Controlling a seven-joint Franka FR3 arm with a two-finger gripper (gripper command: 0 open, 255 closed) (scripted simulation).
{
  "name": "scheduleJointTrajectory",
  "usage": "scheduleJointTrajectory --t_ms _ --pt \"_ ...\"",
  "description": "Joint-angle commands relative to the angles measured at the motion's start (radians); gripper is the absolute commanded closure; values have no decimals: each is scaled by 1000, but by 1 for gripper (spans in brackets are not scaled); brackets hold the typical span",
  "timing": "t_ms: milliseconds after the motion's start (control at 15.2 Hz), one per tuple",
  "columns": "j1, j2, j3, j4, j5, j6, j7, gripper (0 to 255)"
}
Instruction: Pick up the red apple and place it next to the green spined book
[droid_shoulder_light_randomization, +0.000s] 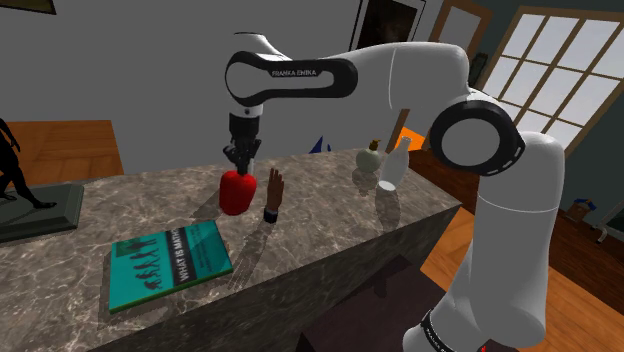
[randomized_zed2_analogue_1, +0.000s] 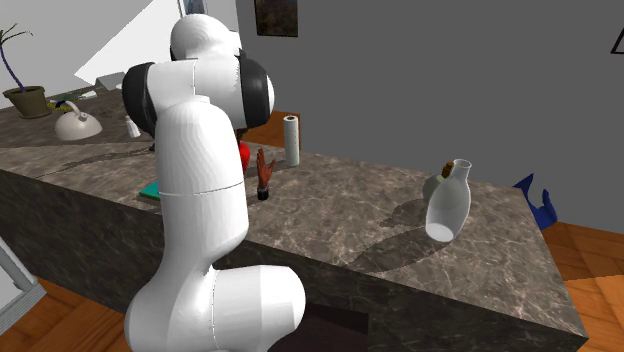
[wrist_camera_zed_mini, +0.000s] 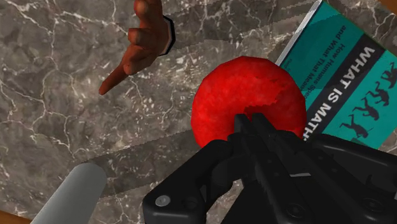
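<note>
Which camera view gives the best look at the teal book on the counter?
The shoulder view: the book lies flat on the counter with its whole cover in sight. In the wrist view the red apple and the picture's edge cut off part. In the second exterior view the arm hides all but a teal corner.

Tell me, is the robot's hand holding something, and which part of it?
No. The hand is empty at the top of the red apple, fingers closed there.

A lived-in home: marbled desk (droid_shoulder_light_randomization: 320, 235), wooden floor (droid_shoulder_light_randomization: 60, 150), paned window (droid_shoulder_light_randomization: 560, 70) at two o'clock, framed picture (randomized_zed2_analogue_1: 275, 15) on grey wall (randomized_zed2_analogue_1: 420, 80).
</note>
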Motion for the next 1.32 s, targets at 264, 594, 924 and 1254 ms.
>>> scheduleJointTrajectory --t_ms 264,594,924,1254 --pt "0 7 0 -74 1 82 -4 255" --pt "0 15 0 -101 1 116 -5 255" --pt "0 15 0 -100 1 116 -5 255" --pt "0 15 0 -101 1 116 -5 0"
